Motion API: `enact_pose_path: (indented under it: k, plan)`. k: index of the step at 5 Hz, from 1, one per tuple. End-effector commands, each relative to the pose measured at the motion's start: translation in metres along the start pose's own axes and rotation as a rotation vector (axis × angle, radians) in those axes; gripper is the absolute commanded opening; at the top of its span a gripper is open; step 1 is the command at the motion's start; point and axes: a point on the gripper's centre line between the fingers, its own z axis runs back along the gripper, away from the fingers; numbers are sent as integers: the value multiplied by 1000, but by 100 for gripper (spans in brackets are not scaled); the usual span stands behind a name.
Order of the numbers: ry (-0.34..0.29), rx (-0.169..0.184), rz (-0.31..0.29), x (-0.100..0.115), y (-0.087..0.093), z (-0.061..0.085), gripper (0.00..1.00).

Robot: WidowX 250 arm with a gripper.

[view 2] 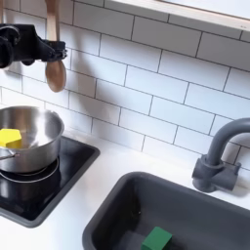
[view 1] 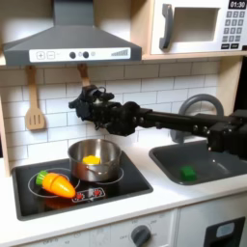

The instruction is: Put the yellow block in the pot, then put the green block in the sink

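At the lower left of the first exterior view we see an orange toy carrot (view 1: 56,183) with a green leafy top lying on the black hob (view 1: 125,186). Just right of it on the same hob stands the pot (view 1: 108,166), and the yellow block (view 1: 91,159) lies inside it; in the second exterior view we find the pot (view 2: 39,132) at the left edge of the frame with the yellow block (view 2: 9,138) resting against its inner wall.

On the tiled wall at the left of the first exterior view hangs a wooden spatula (view 1: 35,106), and a wooden spoon (view 2: 56,54) hangs at the upper left of the second exterior view.

Above the pot, left of centre in the first exterior view, we see the gripper (view 1: 75,102), with the black arm stretching from it toward the right edge. We cannot tell how wide the jaws stand; the handle of the wooden spoon is between them.

Further right, the sink (view 1: 220,172) is set into the white worktop (view 1: 145,207), and the green block (view 1: 187,172) lies on its floor. In the second exterior view the green block (view 2: 155,239) sits at the bottom of the sink (view 2: 210,220), with the grey faucet (view 2: 217,156) arching behind.
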Motion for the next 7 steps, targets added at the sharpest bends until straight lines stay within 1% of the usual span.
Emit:
enact_pose_path:
  k: [1,2,3,7]
  plan:
    - [-19,5,-1,10,0,-2,0]
    - [-15,2,-4,9,-2,-2,0]
    - [-1,2,-6,4,-3,-1,0]
    - [3,3,-23,6,-3,-1,0]
